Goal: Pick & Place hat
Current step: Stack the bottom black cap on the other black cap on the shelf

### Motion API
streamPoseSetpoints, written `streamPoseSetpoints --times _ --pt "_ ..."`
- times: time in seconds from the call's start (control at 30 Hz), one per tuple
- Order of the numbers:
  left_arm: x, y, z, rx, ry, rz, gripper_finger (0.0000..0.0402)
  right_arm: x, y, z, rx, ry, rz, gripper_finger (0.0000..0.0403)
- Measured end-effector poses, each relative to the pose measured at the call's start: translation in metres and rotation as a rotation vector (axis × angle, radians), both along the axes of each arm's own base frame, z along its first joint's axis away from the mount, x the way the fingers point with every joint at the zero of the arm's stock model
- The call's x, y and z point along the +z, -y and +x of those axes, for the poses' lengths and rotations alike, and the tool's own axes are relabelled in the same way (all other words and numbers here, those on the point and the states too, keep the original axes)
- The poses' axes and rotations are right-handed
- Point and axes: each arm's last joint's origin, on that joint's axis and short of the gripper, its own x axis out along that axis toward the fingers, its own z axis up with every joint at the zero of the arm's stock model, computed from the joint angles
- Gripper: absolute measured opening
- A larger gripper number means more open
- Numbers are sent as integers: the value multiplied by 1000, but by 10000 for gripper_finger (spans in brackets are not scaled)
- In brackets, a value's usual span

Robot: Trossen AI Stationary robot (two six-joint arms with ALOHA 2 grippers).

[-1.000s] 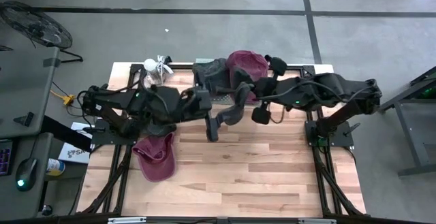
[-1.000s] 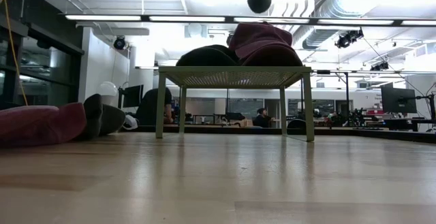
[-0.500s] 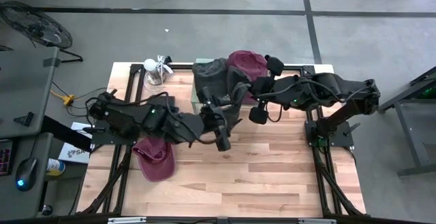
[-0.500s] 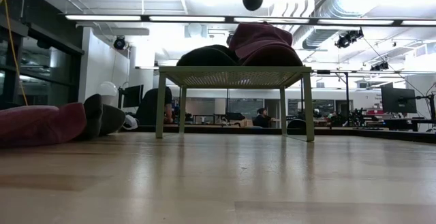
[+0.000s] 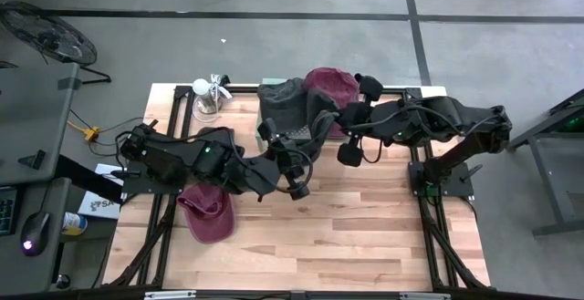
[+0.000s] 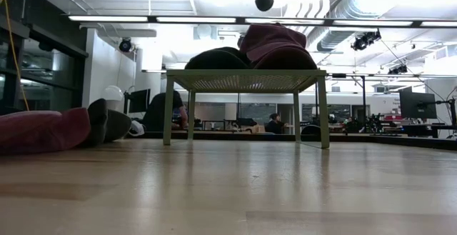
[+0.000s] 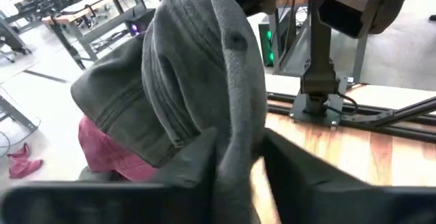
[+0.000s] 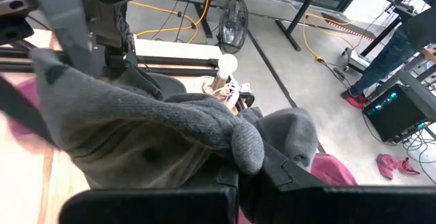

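You have both grippers on the same grey hat, which hangs stretched between them above the wooden table near its far side. Your left gripper reaches in from the table's left, and its wrist view shows a fold of the grey fabric running down between its two dark fingers, which pinch it from either side. Your right gripper comes from the right with its fingers pressed together on another edge of that hat, the cloth bunching just above them. In the overhead view the hat sits at the front edge of a small mesh stand at the back of the table, where a maroon hat and another grey hat are piled. From table height you see those two piled on the stand's top, the maroon one on the right. A second maroon hat lies flat on the table near the left edge, under your left arm, with a dark hat just beside it. A small white round-topped object stands at the far left corner.
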Motion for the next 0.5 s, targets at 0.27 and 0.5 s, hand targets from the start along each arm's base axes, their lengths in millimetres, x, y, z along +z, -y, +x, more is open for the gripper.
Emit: streamPoseSetpoints --times 0.27,0.5 --pt "0 1 1 -37 -16 5 7 1 0 -5 56 -23 6 20" --pt "4 0 -3 -87 -31 30 4 11 3 -25 92 -10 2 56"
